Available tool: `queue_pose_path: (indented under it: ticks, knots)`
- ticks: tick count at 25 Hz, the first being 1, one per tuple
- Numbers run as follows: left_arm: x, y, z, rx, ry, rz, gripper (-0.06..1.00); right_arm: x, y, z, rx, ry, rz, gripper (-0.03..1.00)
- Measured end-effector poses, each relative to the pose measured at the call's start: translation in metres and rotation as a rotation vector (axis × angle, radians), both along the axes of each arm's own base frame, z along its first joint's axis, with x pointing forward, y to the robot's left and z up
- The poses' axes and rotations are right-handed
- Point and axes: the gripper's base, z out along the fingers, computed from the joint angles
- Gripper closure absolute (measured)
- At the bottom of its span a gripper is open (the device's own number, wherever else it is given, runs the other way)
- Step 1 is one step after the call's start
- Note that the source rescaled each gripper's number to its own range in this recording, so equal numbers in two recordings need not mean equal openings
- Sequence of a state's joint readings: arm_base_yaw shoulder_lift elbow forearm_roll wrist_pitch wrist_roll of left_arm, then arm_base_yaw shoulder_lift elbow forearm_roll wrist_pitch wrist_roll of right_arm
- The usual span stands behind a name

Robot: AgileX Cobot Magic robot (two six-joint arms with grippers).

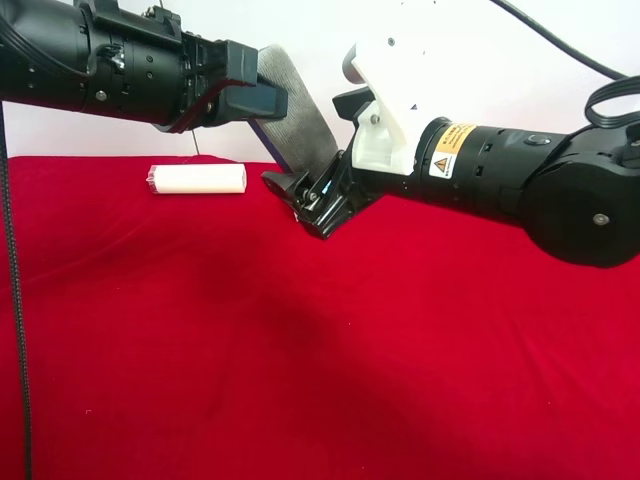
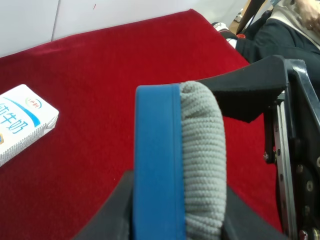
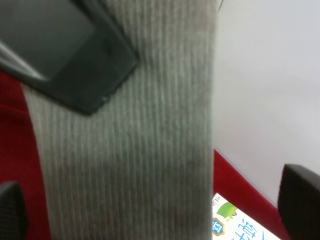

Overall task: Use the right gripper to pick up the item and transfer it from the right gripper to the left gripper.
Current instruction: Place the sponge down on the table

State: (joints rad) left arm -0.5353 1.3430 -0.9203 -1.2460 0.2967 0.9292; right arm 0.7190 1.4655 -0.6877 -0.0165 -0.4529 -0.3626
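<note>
The board eraser (image 1: pixel 297 112), grey felt on a dark blue base, hangs tilted in the air between the two arms. The left gripper (image 1: pixel 248 92), all black, is shut on its upper end. The left wrist view shows the eraser (image 2: pixel 175 160) clamped between the jaws, blue side and felt side. The right gripper (image 1: pixel 316 200), on the white-housed arm, sits around the lower end. In the right wrist view its fingers (image 3: pixel 301 197) stand apart from both edges of the eraser (image 3: pixel 135 150), so it is open. One left finger (image 3: pixel 75 65) lies on the felt.
A cream cylinder (image 1: pixel 197 180) lies on the red cloth (image 1: pixel 300 380) behind the arms. A white printed carton (image 2: pixel 20 125) lies on the cloth under the eraser and shows in the right wrist view (image 3: pixel 235 222). A white wall stands behind. A person (image 2: pixel 290 25) sits past the table's edge.
</note>
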Motion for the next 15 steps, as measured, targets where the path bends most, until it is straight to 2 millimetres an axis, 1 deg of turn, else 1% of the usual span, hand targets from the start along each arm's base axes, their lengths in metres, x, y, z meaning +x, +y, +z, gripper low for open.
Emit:
queue_pose_path:
  ticks: [12,15]
  knots:
    - [0.0,0.0,0.0,0.001,-0.001,0.0,0.93,-0.0004,-0.0012,-0.0011,-0.006,0.026,-0.011,-0.02]
    - [0.0,0.0,0.0,0.001,-0.001,-0.001,0.93,-0.0042,-0.0047,0.0032,-0.02,0.048,-0.014,-0.02]
